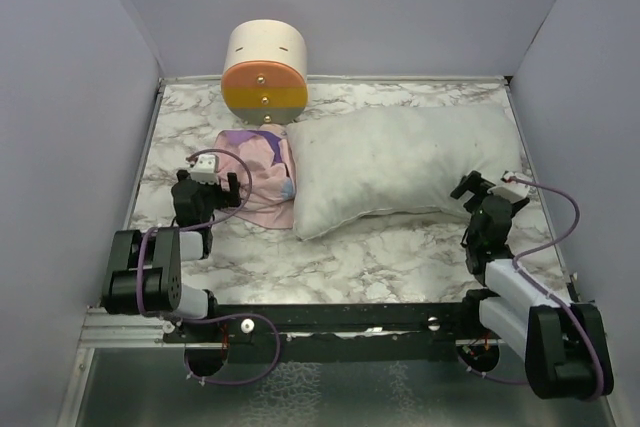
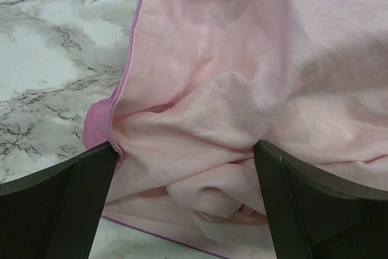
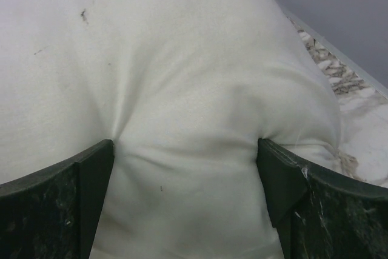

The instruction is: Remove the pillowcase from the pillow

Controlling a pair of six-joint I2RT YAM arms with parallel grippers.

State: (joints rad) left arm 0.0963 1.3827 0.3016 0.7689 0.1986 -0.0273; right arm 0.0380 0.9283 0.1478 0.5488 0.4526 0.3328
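Pillowcase [image 1: 262,162]: purple-pink outside with printed blue-and-pale patches. Inside was plain pale pink, filling left wrist view, with brighter pink hem at 9 o'clock.
Pillow [image 1: 400,162]: was plain off-white, few tiny dark specks.
Table [image 1: 400,257]: white marble pattern, grey-brown veins.
Drawer unit [image 1: 265,72], at 12 o'clock from pillowcase: cream shell, front banded orange over yellow, greyish strip lowest.
Walls [image 1: 60,97]: were lavender-grey.
Left gripper [image 2: 185,145]: was black.
Right gripper [image 3: 185,144]: black, pale flecks.
Cables [image 1: 555,212]: were purple.
Left arm [image 1: 150,272]: black.
Right arm [image 1: 520,297]: black with white link.
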